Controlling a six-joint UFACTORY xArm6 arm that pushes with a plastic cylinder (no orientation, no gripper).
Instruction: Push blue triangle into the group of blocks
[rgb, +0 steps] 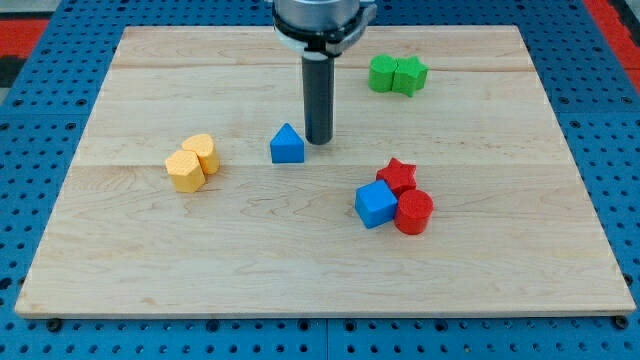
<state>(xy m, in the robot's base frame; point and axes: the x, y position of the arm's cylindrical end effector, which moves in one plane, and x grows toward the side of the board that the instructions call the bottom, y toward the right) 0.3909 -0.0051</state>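
Blue triangle (287, 145) sits mid-surface, slightly toward the top edge; my tip (319, 141) just beside it on the right. No claw here, just the rod. I'd swing round its upper-left, push toward blue cube (375, 204), red star (397, 176), red cylinder (413, 212)

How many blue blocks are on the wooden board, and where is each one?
2. The blue triangle sits near the board's middle, just left of my tip. The blue cube sits lower right, touching the red star and red cylinder. None seems hidden.
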